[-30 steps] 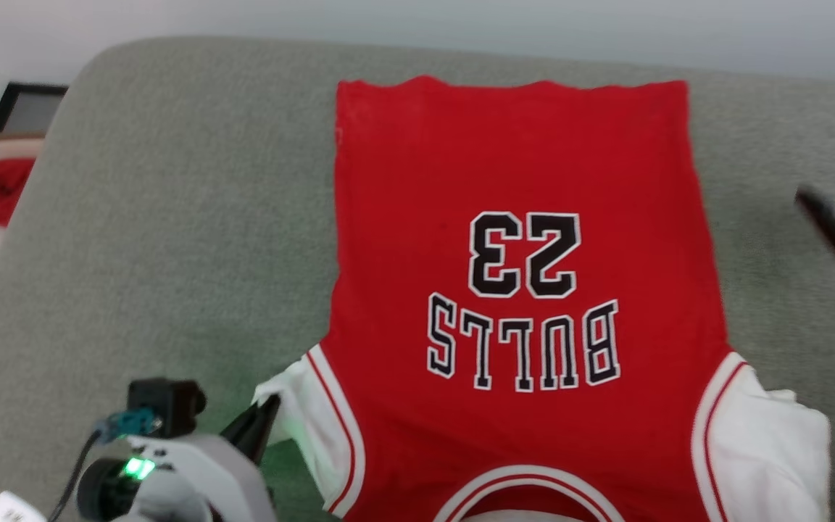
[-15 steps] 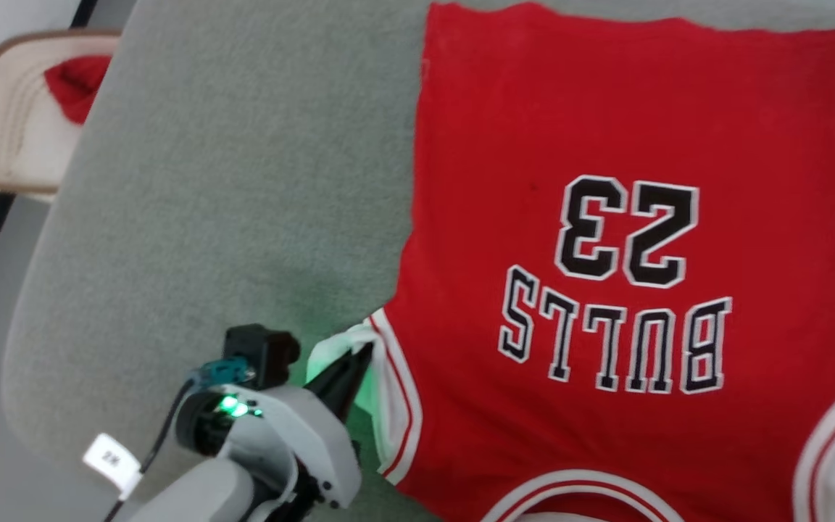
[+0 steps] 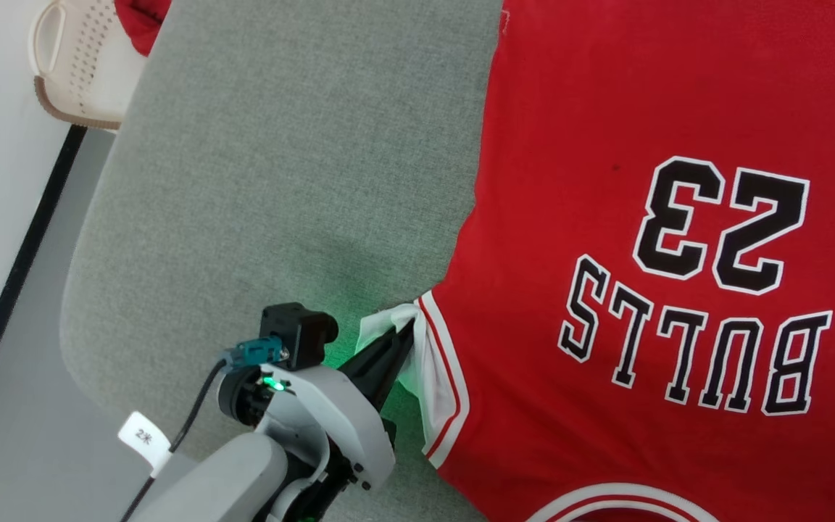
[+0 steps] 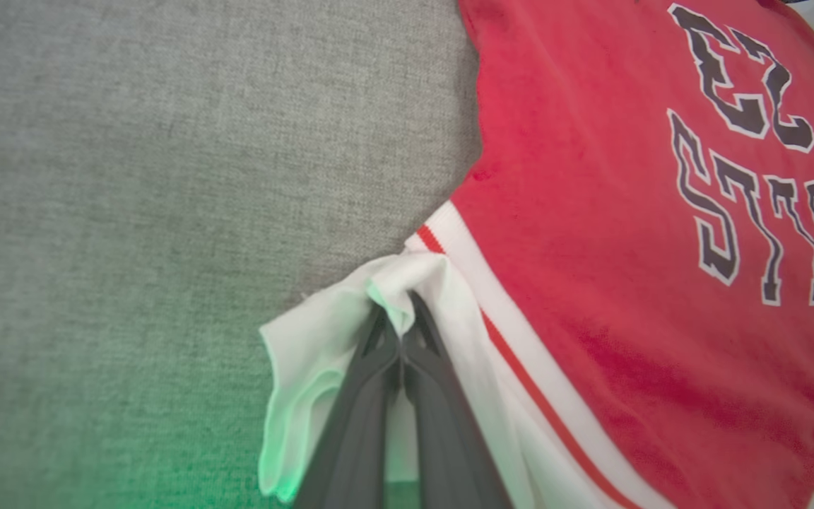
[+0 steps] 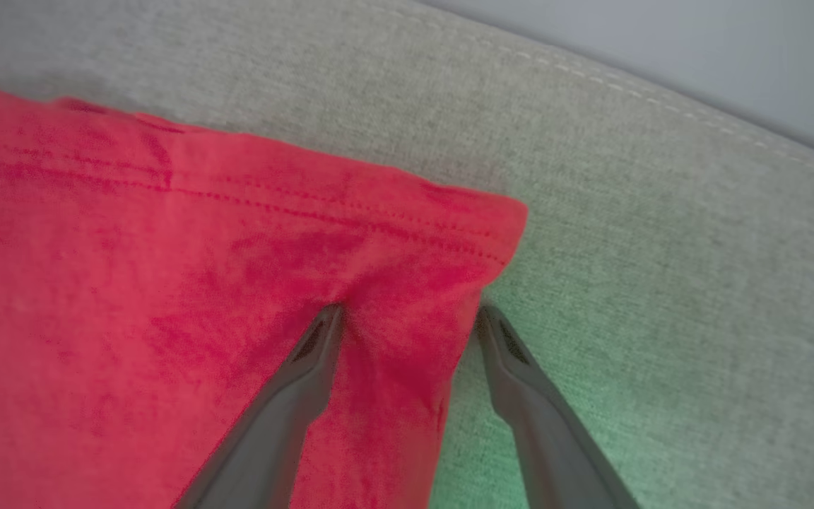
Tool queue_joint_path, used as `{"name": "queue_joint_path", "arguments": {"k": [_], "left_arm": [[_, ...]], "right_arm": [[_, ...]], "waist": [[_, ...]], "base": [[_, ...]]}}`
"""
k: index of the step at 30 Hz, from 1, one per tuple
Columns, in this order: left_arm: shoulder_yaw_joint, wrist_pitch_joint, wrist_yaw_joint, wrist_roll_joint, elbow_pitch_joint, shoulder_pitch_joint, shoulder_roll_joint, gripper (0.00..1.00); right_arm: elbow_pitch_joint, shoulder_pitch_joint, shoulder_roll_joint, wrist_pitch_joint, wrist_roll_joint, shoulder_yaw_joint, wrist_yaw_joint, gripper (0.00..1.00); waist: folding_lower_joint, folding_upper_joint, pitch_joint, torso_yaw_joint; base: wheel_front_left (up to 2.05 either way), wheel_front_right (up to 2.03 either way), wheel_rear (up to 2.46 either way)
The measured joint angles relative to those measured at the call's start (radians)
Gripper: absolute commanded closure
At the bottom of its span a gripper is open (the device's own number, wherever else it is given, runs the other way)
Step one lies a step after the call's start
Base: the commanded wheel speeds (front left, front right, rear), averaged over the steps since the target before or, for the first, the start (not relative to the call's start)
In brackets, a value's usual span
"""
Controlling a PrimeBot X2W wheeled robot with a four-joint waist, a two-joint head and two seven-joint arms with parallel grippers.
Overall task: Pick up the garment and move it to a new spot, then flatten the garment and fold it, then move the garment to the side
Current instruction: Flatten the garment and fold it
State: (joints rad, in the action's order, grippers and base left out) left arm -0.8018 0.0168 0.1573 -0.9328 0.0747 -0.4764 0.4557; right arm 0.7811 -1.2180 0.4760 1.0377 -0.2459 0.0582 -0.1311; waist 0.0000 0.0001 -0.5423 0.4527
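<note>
The garment (image 3: 606,217), a red shirt with white sleeves and black "BULLS 23" print, lies spread flat on a grey cushion (image 3: 280,181). My left gripper (image 3: 401,341) is shut on the shirt's white left sleeve (image 3: 417,348), bunching it at the fingertips. The left wrist view shows the sleeve (image 4: 322,332) pinched between the closed fingers of that gripper (image 4: 400,322). In the right wrist view my right gripper (image 5: 407,322) stands open, its fingers straddling the red hem corner (image 5: 449,233) of the garment (image 5: 131,283), one finger on the cloth and one at its edge.
A cream perforated basket (image 3: 77,65) with a plain red cloth (image 3: 138,22) in it sits beyond the cushion's left edge. White wall and a dark floor strip (image 3: 19,268) lie to the left. The cushion's back seam (image 5: 626,85) runs near the hem.
The head camera has swung, shifting the whole picture right and up. My left gripper has stayed shut on the white sleeve, which was already between its fingertips a second ago.
</note>
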Motion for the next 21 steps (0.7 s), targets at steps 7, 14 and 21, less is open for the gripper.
{"name": "queue_joint_path", "arguments": {"k": [7,14,21], "left_arm": [[0.004,-0.01,-0.017,-0.011,0.033,-0.005,-0.005,1.0],[0.013,-0.018,-0.025,-0.02,0.062,-0.004,0.006,1.0],[0.033,-0.023,-0.015,-0.029,0.072,0.02,0.05,1.0]], "right_arm": [[0.036,-0.033,-0.024,0.042,0.073,-0.044,0.0,1.0],[0.042,-0.029,-0.057,0.013,0.076,-0.046,0.0,1.0],[-0.038,0.035,-0.069,0.008,-0.061,0.053,0.0,1.0]], "waist": [[0.0,0.0,0.006,-0.001],[0.0,0.0,0.03,-0.026],[0.0,0.0,0.07,-0.079]], "base": [[0.0,0.0,0.0],[0.0,0.0,0.0],[0.0,0.0,0.0]]}}
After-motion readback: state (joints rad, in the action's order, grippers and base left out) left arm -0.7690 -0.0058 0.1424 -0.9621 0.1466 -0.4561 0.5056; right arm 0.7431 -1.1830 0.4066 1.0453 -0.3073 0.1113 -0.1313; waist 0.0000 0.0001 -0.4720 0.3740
